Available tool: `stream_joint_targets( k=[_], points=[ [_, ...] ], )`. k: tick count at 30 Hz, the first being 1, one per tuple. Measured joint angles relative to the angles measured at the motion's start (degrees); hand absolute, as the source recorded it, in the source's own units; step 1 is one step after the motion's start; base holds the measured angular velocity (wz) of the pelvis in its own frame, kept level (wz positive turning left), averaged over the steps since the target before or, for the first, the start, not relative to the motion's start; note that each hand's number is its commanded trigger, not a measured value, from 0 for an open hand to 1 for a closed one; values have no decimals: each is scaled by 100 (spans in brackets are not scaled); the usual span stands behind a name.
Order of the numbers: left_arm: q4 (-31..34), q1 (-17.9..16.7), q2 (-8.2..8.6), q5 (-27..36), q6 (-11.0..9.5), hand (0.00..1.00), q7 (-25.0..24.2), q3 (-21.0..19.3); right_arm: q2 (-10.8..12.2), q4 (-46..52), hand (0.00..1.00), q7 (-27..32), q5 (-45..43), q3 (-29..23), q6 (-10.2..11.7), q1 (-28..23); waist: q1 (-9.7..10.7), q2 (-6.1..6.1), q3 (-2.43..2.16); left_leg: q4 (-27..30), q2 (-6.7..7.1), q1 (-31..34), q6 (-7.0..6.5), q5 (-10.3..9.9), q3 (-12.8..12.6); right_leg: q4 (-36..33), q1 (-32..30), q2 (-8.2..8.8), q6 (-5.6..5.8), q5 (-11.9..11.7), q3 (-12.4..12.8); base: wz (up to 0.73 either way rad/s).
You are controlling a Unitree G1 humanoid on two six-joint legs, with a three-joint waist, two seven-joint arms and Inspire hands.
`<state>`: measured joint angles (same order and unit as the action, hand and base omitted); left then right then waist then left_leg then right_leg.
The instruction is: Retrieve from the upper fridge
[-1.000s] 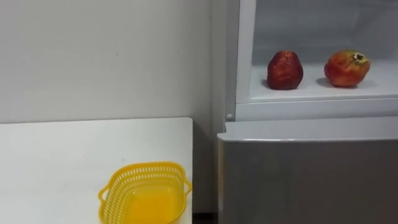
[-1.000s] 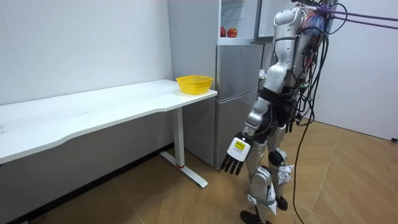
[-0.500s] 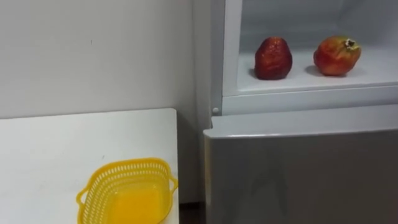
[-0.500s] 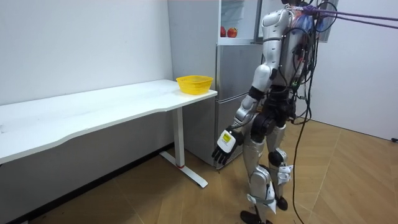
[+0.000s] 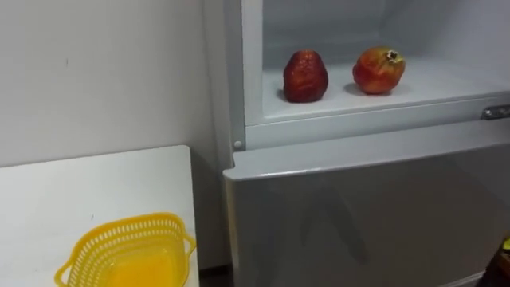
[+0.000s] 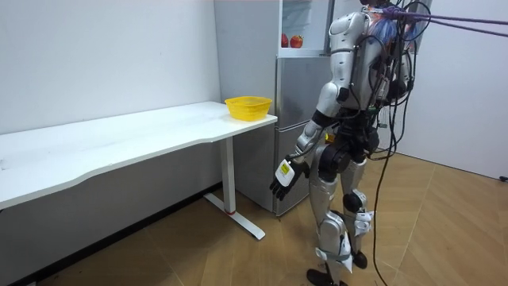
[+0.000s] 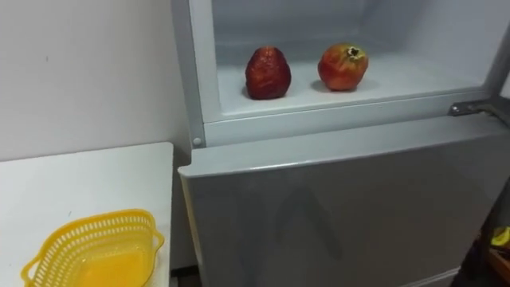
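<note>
The upper fridge compartment (image 5: pixel 446 80) stands open ahead of me. On its white shelf lie two fruits: a dark red one (image 5: pixel 306 76) to the left and a red-orange pomegranate (image 5: pixel 378 70) to its right, a little apart. In the room view I stand close in front of the fridge (image 6: pixel 302 119), facing it. My left hand (image 6: pixel 283 176) hangs low beside my thigh, well below the shelf, open and holding nothing.
The closed grey lower fridge door (image 5: pixel 358 207) is right below the shelf. A white table (image 5: pixel 96 183) adjoins the fridge on my left, with a yellow mesh basket (image 5: pixel 127 239) at its near right corner. The upper door (image 6: pixel 329 24) is swung open.
My view has shifted right, so fridge and fruits sit further left in it. In the room view I have turned toward the fridge and my left hand has swung forward.
</note>
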<state>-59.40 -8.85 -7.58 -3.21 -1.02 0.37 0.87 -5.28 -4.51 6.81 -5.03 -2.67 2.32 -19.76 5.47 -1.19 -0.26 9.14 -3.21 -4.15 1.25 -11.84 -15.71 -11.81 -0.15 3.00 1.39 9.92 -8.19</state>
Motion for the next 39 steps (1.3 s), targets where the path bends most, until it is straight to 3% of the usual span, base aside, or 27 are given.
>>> stream_joint_targets(
  k=[4,12,15,20,22,29,32,35,39],
  points=[
    [-100,57,-5,24,-74,0,-91,265,-41,1002,0,308,-65,41,216,12,48,-106,0,-1,-13,36,0,0,-10,-4,-98,-30,-16,-15,57,-6],
    [-125,37,-8,27,-216,0,-144,392,-95,2090,0,686,-362,273,429,91,21,-146,22,-5,-15,52,-1,1,-98,-152,-196,-55,-24,-22,237,-11],
    [-137,54,-21,32,-312,0,-242,395,-110,2195,0,704,-359,331,466,234,-3,-118,28,-4,-13,67,-2,1,-145,-186,-244,-59,-24,-22,296,-11],
    [-378,186,-62,29,-339,0,-373,481,-201,2910,0,785,-464,528,468,252,-128,-39,-6,6,-19,152,-2,2,-150,-170,-307,-60,-27,-24,273,1],
    [-492,193,-93,41,-370,0,-349,479,-215,3137,0,967,-560,622,600,366,-177,-13,-24,7,-20,138,-2,2,-136,-112,-255,-62,-26,-37,251,4],
    [-662,315,-89,142,-439,0,-337,494,-244,3167,0,1372,-705,712,683,958,-347,38,-6,6,-22,122,-2,2,-110,-72,-177,-54,-24,-52,161,6],
    [-626,307,-127,138,-512,0,-335,482,-408,3166,0,1578,-923,734,777,1090,-432,108,45,6,-25,103,-2,2,-69,-14,-92,-44,-24,-52,57,16],
    [-550,281,-193,132,-533,0,-356,479,-521,3166,0,1785,-1155,762,814,1327,-471,174,38,18,-25,161,-2,3,-15,35,-85,-43,-25,-61,-1,14],
    [-571,270,-245,135,-532,0,-408,374,-796,3166,0,1931,-1182,709,891,1871,-521,253,-7,5,-32,157,1,5,47,101,-53,-52,-28,-69,-67,7]
  ],
)
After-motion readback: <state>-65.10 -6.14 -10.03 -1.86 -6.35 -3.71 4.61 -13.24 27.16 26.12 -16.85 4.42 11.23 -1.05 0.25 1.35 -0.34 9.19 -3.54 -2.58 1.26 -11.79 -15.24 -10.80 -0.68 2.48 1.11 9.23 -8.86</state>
